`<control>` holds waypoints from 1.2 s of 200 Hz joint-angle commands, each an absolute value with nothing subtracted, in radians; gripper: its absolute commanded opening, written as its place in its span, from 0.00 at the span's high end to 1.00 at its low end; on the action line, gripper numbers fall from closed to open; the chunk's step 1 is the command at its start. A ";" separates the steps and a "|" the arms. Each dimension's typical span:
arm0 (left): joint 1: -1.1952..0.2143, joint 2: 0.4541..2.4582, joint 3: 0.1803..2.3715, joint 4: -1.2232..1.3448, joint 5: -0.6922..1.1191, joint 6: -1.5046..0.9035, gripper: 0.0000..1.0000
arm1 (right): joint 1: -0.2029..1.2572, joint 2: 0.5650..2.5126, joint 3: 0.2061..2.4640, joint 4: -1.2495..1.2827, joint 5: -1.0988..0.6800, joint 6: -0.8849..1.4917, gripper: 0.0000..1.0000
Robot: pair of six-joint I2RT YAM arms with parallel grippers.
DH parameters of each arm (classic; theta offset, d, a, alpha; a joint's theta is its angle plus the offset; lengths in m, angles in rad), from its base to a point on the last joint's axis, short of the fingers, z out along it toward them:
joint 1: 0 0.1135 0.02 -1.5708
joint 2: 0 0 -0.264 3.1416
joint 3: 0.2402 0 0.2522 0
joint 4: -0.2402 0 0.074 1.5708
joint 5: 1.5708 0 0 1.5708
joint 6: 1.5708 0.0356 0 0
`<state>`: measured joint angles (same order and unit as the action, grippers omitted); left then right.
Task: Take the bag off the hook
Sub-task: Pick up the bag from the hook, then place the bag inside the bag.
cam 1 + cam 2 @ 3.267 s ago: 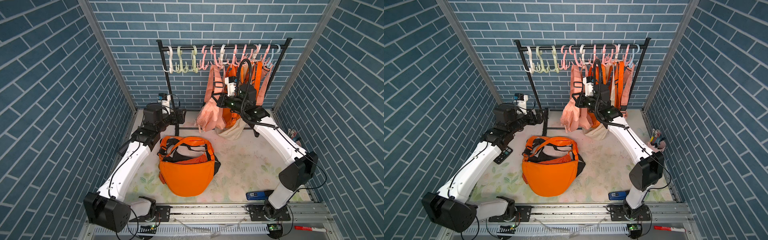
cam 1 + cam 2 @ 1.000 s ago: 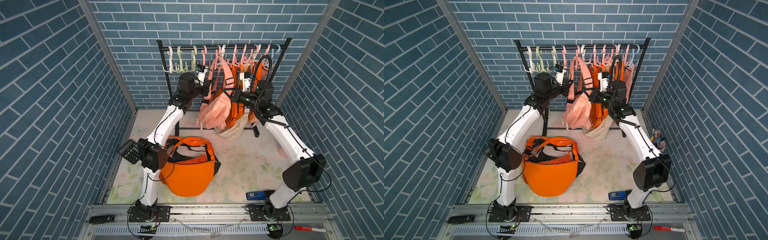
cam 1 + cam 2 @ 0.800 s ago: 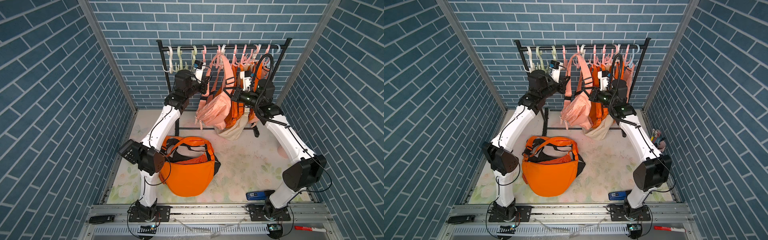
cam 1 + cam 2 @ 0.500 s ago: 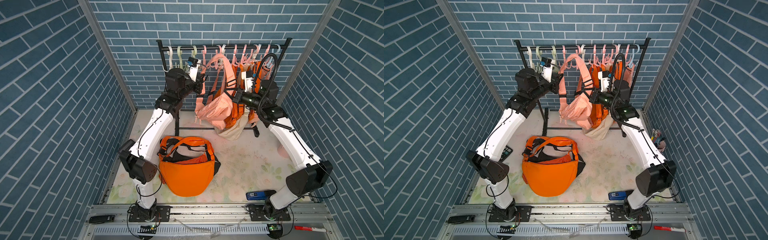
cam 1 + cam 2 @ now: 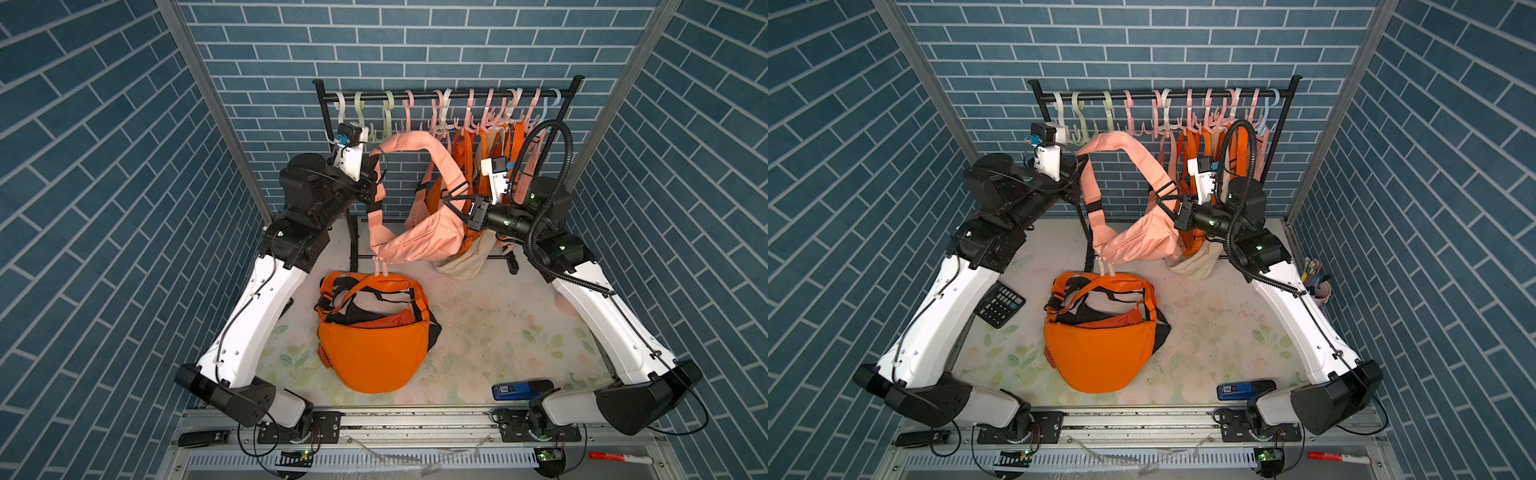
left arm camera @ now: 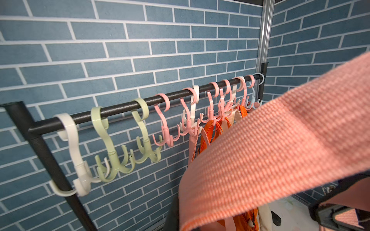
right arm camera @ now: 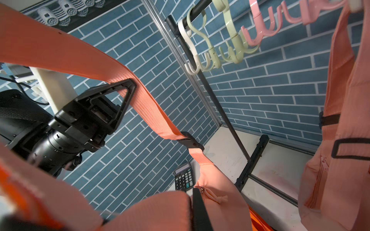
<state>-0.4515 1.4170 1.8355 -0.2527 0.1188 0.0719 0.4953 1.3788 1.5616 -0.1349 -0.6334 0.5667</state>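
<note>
**While both arms reach up, the pink bag (image 5: 419, 241) hangs by its clamped strap (image 5: 415, 141)**

Because the left arm (image 5: 257, 316) and right arm (image 5: 602, 316) stand steeply up from the table (image 5: 498, 316) and fold inward, their tips face each other. The bag sags below and between the pincers. Its strap arches above both, near the hooks (image 6: 164, 131), and contact there cannot be made out. The left pincer (image 5: 372, 183) is squeezed together on the strap. The right pincer (image 5: 448, 203) is closed on it too, partly masked by webbing.
</note>
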 commanded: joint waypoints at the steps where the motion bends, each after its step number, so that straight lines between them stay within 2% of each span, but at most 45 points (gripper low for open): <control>1: -0.456 1.332 1.780 -0.264 0.056 0.082 1.00 | 0.531 1.343 1.529 -0.104 -0.682 0.523 1.00; 102: -0.456 0.947 1.566 -0.448 -0.104 0.062 1.00 | 0.658 1.276 1.350 -0.029 -0.713 0.529 1.00; 186: -0.456 0.644 1.427 -0.685 -0.107 0.037 1.00 | 0.801 1.187 1.179 0.019 -0.615 0.539 1.00; 240: -0.456 0.503 1.412 -0.840 -0.088 0.017 1.00 | 0.968 1.151 1.092 0.013 -0.484 0.492 1.00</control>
<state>-0.4522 0.5449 1.4197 -0.7547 -0.0921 0.0338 0.9100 1.1805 1.1183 -0.0105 -0.5755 0.5407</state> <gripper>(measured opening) 0.054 0.060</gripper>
